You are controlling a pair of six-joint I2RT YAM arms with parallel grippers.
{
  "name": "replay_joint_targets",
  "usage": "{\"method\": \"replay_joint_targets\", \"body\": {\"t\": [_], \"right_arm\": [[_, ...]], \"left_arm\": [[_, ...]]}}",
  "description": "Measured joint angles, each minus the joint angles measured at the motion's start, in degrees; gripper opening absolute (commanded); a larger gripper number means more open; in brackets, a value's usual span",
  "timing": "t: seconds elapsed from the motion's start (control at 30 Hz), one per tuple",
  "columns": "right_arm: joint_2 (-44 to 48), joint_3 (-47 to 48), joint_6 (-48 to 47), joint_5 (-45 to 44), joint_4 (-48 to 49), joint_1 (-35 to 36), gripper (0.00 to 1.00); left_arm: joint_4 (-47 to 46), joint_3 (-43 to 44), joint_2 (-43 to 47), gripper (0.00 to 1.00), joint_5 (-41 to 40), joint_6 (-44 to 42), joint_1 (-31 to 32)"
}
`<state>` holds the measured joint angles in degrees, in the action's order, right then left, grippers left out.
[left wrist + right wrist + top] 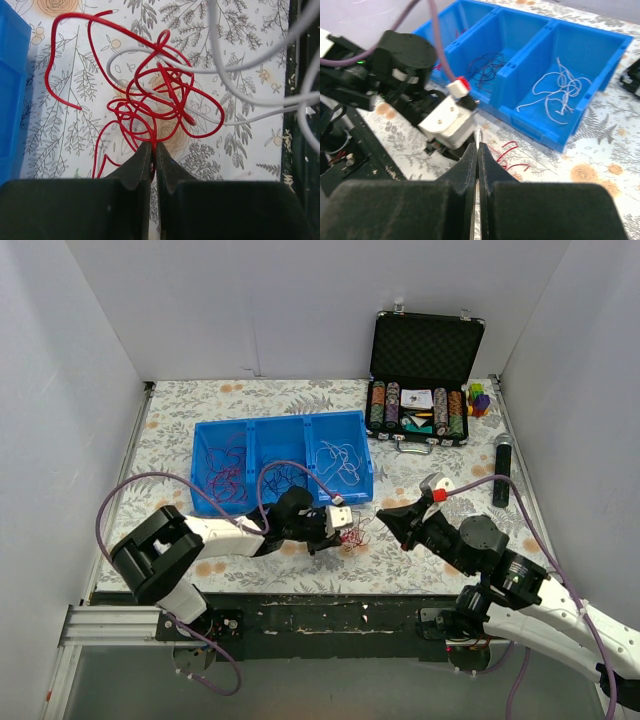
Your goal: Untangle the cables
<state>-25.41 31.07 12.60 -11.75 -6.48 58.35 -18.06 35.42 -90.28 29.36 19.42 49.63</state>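
A tangle of red cables (160,100) lies on the floral table cover, with a white cable (220,75) looping through it and away to the right. My left gripper (153,146) is shut on a red strand at the near edge of the tangle. From above, that gripper (347,531) sits low at the tangle (356,537), left of it. My right gripper (478,146) is shut on a thin white cable whose loop (478,133) pokes out at its tips. It hovers just right of the tangle (383,512), close to the left gripper's white housing (445,122).
A blue three-compartment bin (280,422) behind the tangle holds red, dark and white cables, one colour to each compartment. An open black case (425,350) of poker chips stands at the back right, with a black cylinder (502,470) and a colourful toy (480,398) near it.
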Motion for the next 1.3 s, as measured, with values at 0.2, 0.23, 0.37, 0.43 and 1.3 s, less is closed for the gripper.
{"method": "replay_joint_targets", "body": {"t": [0.2, 0.23, 0.37, 0.43, 1.3], "right_arm": [[-3.1, 5.8, -2.3, -10.0, -4.2, 0.0, 0.01], [-3.7, 7.1, -2.6, -12.2, -4.5, 0.0, 0.01], [-6.6, 12.2, -3.6, -22.2, -6.5, 0.0, 0.01], [-8.0, 13.9, -3.6, -26.4, -7.4, 0.0, 0.01], [-16.5, 32.2, -28.0, -47.3, 5.8, -0.2, 0.01]], "left_arm": [[9.2, -3.5, 10.7, 0.00, -0.9, -5.0, 0.0], [10.7, -4.6, 13.2, 0.00, -1.2, -6.1, 0.0], [17.4, -9.8, 24.3, 0.00, -2.6, -12.2, -0.5], [21.2, -11.9, 29.6, 0.00, -3.6, -15.4, -0.8], [58.2, -18.3, 62.4, 0.00, -28.4, -32.3, -2.2]]}}
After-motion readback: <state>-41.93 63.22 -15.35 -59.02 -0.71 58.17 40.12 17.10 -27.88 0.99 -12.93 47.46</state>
